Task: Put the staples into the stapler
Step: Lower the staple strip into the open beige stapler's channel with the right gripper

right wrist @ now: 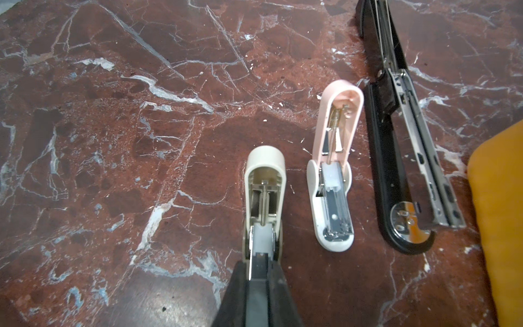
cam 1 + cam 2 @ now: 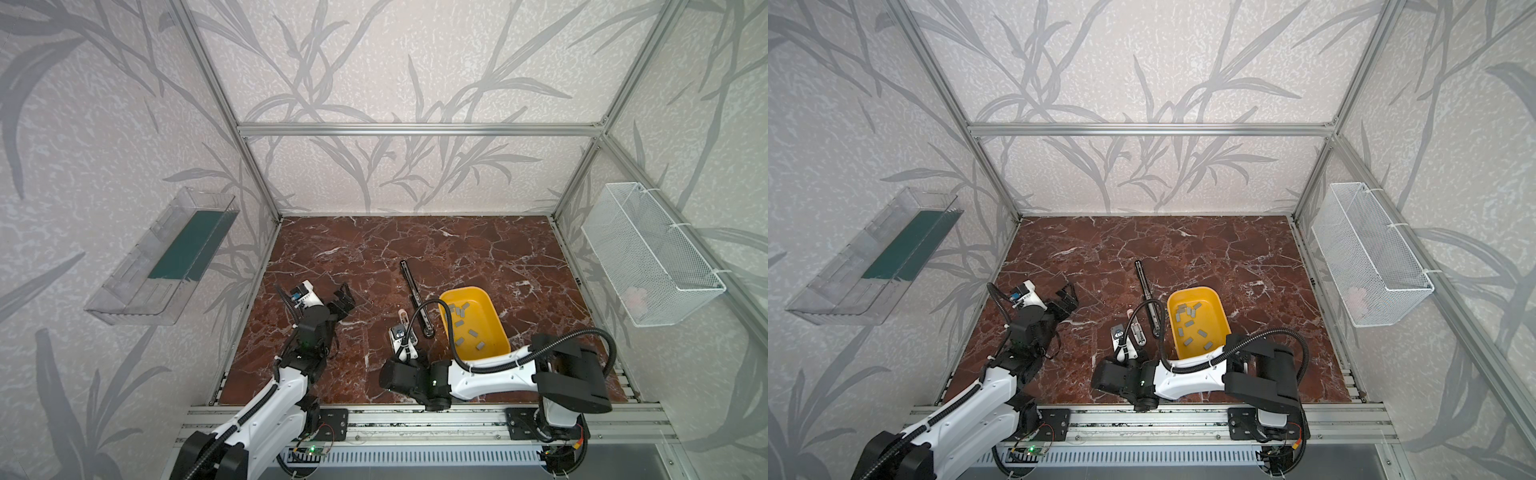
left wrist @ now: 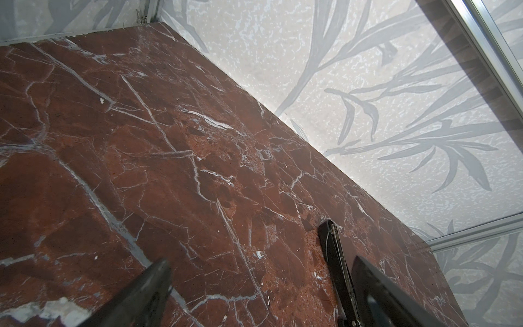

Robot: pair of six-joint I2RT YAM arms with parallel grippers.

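Marble top (image 2: 415, 249) bare at rear; R jaws clamp staple strip over cream stapler (image 1: 263, 195).

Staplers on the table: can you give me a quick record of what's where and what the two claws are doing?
staplers: cream stapler, pink stapler, black stapler, side by side, all opened flat
supply: staples loose in yellow tub, next to black stapler
right gripper: shut on staple strip, over cream stapler
left gripper: open, empty, away from the staplers
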